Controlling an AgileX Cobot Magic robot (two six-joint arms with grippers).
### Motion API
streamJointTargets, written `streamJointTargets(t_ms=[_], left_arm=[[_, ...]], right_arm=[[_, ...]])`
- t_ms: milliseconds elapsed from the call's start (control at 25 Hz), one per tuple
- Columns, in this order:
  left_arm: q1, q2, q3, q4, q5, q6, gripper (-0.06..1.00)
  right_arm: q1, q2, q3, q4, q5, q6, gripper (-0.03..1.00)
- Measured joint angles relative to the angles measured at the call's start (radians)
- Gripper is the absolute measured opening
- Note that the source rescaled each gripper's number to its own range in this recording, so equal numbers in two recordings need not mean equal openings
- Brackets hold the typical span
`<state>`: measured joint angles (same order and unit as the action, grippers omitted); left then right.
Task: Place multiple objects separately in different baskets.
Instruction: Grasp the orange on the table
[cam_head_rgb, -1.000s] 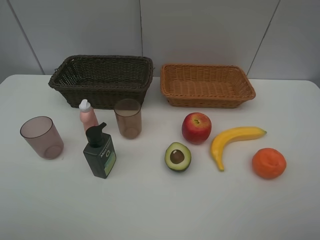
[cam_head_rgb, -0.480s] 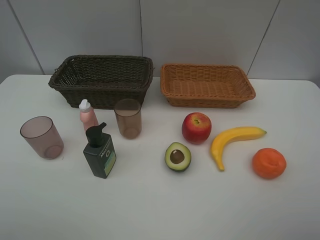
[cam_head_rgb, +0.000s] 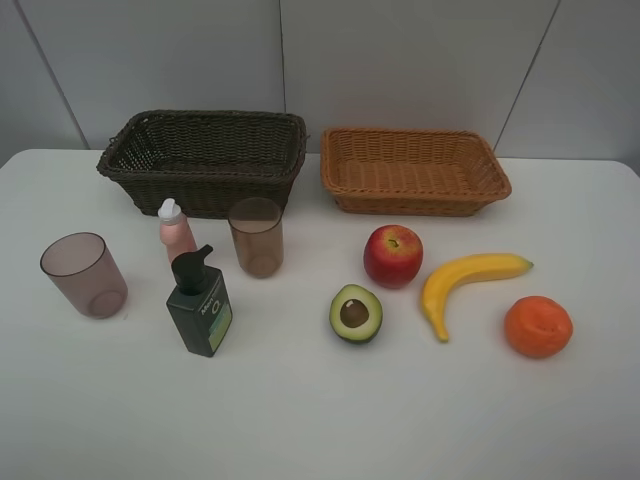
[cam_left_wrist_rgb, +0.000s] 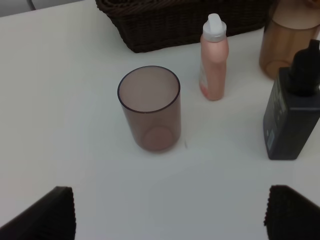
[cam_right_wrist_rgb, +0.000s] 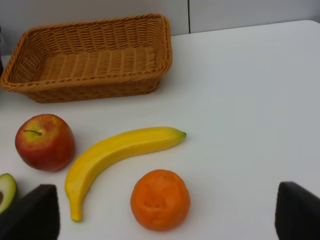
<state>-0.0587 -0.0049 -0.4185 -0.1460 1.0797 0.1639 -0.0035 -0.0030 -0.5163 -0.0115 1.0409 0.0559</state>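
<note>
At the back of the white table (cam_head_rgb: 320, 420), side by side: dark brown basket (cam_head_rgb: 205, 160) on the left, orange-tan basket (cam_head_rgb: 413, 170) on the right. Before the dark one, all upright: left cup (cam_head_rgb: 84, 274), pink bottle (cam_head_rgb: 176, 232), right cup (cam_head_rgb: 256, 236), with green pump bottle (cam_head_rgb: 200, 303) just in front of the pink bottle. Before the tan one: red apple (cam_head_rgb: 392, 255), halved avocado (cam_head_rgb: 355, 313), then banana (cam_head_rgb: 465, 285) lying between apple and orange (cam_head_rgb: 537, 326). Left gripper (cam_left_wrist_rgb: 170, 215) spread wide, empty, facing the left cup; right gripper (cam_right_wrist_rgb: 165, 212) spread wide too, empty, facing the orange

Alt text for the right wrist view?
A round orange, a curved yellow banana and a red apple lie on a white table near an empty light tan wicker basket. The right pincer's dark fingertips stand wide apart, holding nothing.
</note>
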Motion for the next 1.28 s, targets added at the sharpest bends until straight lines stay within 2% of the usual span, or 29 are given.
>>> streamJointTargets(t_ms=[280,800,1280], left_arm=[[0.000,0.000,0.000,0.000,0.000,0.000,1.00],[0.000,0.000,0.000,0.000,0.000,0.000,1.00],[0.000,0.000,0.000,0.000,0.000,0.000,1.00]], right_arm=[[0.000,0.136,-0.012,-0.001,0.000,0.008,0.85],[0.000,0.593,-0.114,-0.001,-0.035,-0.005,0.85],[0.000,0.938,-0.151,-0.001,-0.137,-0.258,0.85]])
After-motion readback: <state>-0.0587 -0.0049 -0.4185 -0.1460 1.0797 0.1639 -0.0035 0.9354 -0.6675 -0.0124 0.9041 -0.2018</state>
